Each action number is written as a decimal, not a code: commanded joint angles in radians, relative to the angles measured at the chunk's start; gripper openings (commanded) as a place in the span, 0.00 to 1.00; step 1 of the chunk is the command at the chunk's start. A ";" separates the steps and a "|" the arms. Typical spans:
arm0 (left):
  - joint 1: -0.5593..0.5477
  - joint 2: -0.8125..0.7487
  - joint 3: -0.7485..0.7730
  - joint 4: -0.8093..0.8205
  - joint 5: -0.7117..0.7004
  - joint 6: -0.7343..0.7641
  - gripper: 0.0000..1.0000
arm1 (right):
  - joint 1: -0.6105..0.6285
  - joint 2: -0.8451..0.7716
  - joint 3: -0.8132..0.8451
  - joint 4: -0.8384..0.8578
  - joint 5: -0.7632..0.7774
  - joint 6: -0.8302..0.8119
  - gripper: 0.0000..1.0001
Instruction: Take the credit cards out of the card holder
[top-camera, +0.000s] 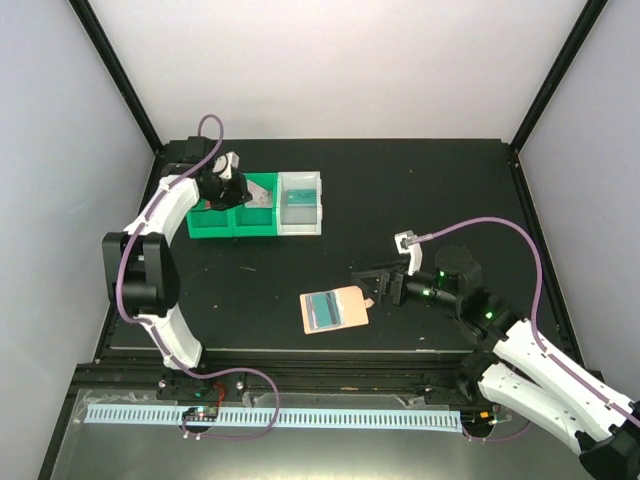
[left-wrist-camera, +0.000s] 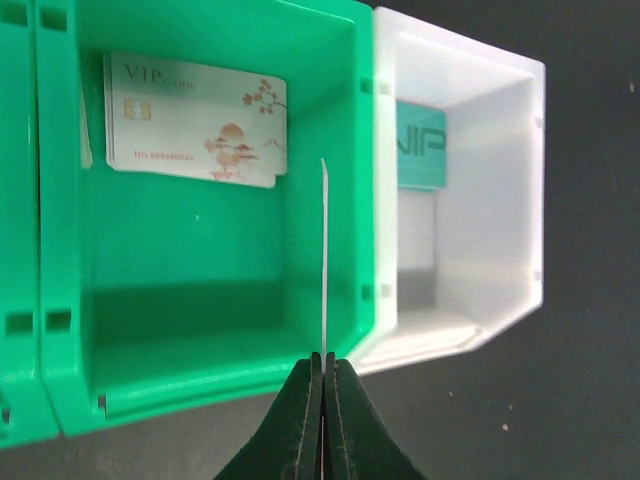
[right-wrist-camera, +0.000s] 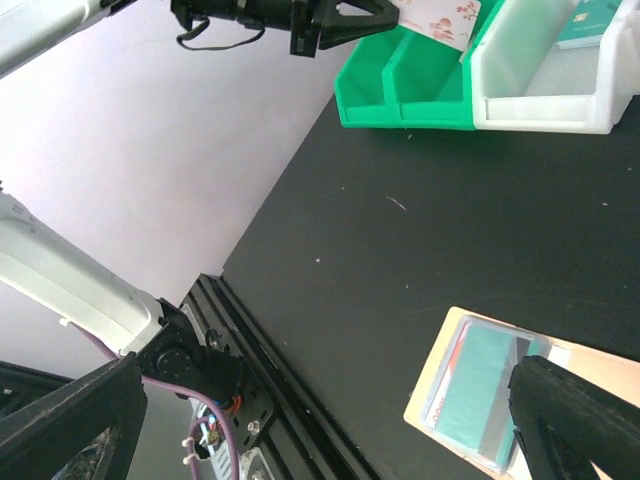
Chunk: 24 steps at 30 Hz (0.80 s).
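Green bin: patterned card lying inside.
Left gripper: clenched on an edge-on credit card above it.
Right gripper: spread wide beside tan card holder.

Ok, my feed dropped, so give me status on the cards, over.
Left gripper shut on a card, edge-on over green bin. Right gripper open at holder. Teal card in holder. Nothing in the way.
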 joint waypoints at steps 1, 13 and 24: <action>0.009 0.087 0.109 -0.013 -0.033 -0.019 0.02 | 0.000 -0.016 0.017 0.007 0.017 -0.011 1.00; 0.008 0.230 0.240 -0.015 -0.041 -0.026 0.02 | 0.000 -0.004 0.031 -0.008 0.019 -0.024 1.00; 0.006 0.258 0.226 0.021 -0.042 -0.021 0.02 | 0.000 -0.002 0.031 -0.005 0.017 -0.017 1.00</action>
